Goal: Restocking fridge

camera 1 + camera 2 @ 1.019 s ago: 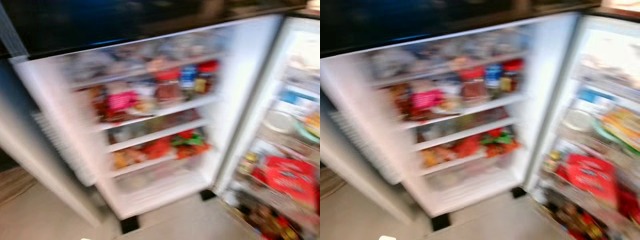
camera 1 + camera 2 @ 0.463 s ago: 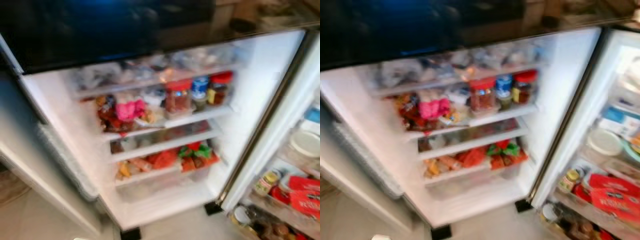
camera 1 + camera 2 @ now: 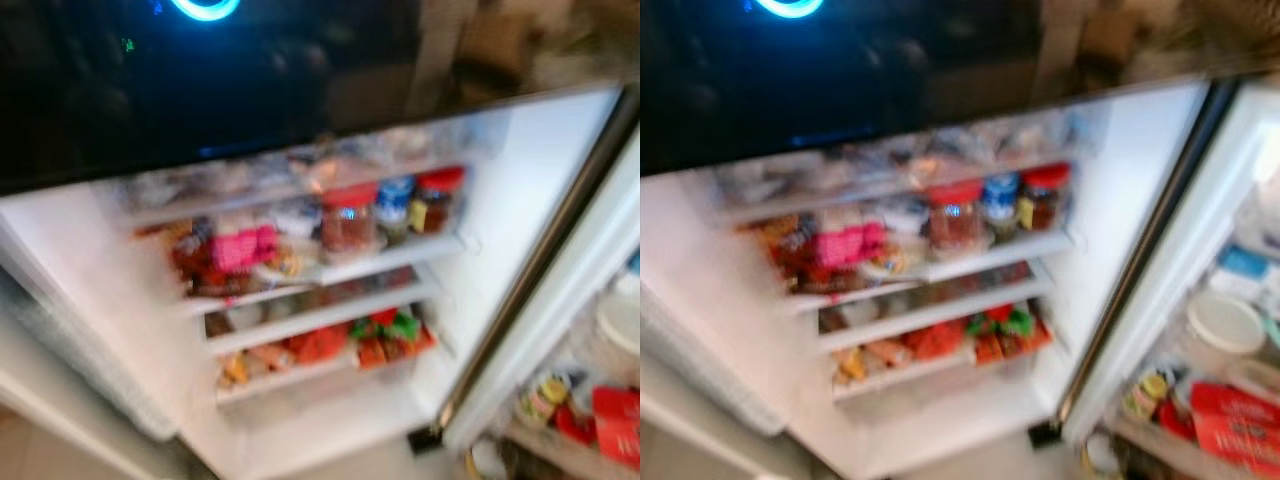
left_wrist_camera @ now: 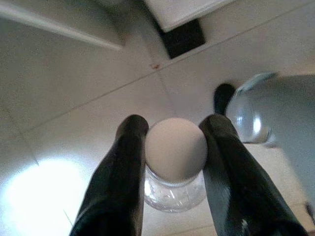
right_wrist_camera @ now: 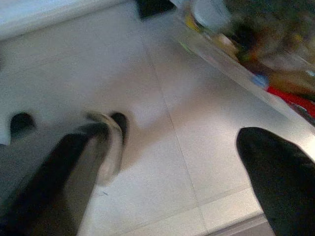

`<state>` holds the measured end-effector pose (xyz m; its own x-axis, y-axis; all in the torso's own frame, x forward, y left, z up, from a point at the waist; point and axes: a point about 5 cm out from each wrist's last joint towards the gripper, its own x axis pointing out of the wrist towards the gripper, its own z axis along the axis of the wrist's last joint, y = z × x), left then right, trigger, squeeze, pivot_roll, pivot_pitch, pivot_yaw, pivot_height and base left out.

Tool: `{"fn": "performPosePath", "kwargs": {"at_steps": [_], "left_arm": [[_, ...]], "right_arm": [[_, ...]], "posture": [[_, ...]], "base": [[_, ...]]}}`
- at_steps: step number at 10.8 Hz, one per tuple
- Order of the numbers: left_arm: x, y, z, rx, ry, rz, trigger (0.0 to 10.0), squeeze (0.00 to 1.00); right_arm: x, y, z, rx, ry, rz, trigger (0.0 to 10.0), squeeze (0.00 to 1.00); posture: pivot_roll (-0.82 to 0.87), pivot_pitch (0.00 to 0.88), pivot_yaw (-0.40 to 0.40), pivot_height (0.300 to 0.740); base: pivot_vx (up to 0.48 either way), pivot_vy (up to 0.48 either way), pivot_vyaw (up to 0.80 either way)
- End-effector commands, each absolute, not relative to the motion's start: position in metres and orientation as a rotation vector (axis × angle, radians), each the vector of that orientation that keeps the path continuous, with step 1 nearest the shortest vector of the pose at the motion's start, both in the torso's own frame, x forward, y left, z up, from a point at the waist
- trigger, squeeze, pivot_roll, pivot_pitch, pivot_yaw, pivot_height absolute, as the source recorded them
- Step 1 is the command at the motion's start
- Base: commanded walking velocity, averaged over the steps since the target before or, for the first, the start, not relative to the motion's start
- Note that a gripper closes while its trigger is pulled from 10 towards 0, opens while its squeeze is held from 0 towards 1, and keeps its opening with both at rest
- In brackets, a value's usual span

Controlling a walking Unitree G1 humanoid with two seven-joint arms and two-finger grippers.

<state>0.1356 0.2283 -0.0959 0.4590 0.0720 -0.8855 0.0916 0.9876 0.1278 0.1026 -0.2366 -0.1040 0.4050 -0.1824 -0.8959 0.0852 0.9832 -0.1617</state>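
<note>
Blurred open fridge door [image 3: 300, 300]; left claw [image 4: 172, 147] clamping white-capped jar [image 4: 175, 162], right claw [image 5: 172, 162] spread.

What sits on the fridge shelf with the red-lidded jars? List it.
On that fridge shelf: two red-lidded jars, a blue-lidded container, a pink packet and dark blurred packets. Labels and anything behind them can't be made out.

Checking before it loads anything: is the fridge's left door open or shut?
Open. The fridge door is swung wide, baring its stocked door shelves, with a red packet standing on one.
</note>
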Motion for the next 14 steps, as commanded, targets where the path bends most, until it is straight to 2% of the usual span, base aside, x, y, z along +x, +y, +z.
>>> {"fn": "performPosePath", "kwargs": {"at_steps": [1, 4, 5, 7, 10, 14], "left_arm": [[0.131, 0.235, -0.096, 0.175, 1.102, -0.001, 10.0, 0.0], [0.131, 0.237, -0.095, 0.182, 1.103, -0.005, 10.0, 0.0], [0.131, 0.24, -0.094, 0.191, 1.104, -0.006, 10.0, 0.0], [0.128, 0.245, -0.094, 0.194, 1.108, 0.0, 10.0, 0.0], [0.129, 0.245, -0.094, 0.193, 1.105, -0.001, 10.0, 0.0], [0.139, 0.244, -0.09, 0.221, 1.059, 0.02, 10.0, 0.0]], "right_arm": [[0.094, -0.233, -0.107, -0.087, 1.175, -0.165, 10.0, 0.0], [0.095, -0.232, -0.107, -0.081, 1.166, -0.16, 10.0, 0.0], [0.101, -0.229, -0.106, -0.126, 1.148, -0.105, 10.0, 0.0], [0.107, -0.225, -0.105, -0.129, 1.144, -0.098, 10.0, 0.0], [0.111, -0.223, -0.105, -0.122, 1.142, -0.084, 10.0, 0.0], [0.109, -0.217, -0.107, -0.114, 1.151, -0.048, 10.0, 0.0]], "posture": [[0.0, 0.0, 0.044, 0.74], [0.0, 0.0, 0.045, 0.74], [0.0, 0.0, 0.045, 0.74], [0.0, 0.0, 0.044, 0.74], [-0.01, 0.0, 0.043, 0.74], [0.0, 0.0, 0.042, 0.74]], "base": [[0.0, 0.0, 0.0], [0.0, 0.0, 0.0], [0.0, -0.266, 0.0], [0.0, -0.279, 0.8], [0.0, -0.299, 0.0], [0.0, 0.0, 0.0]]}}
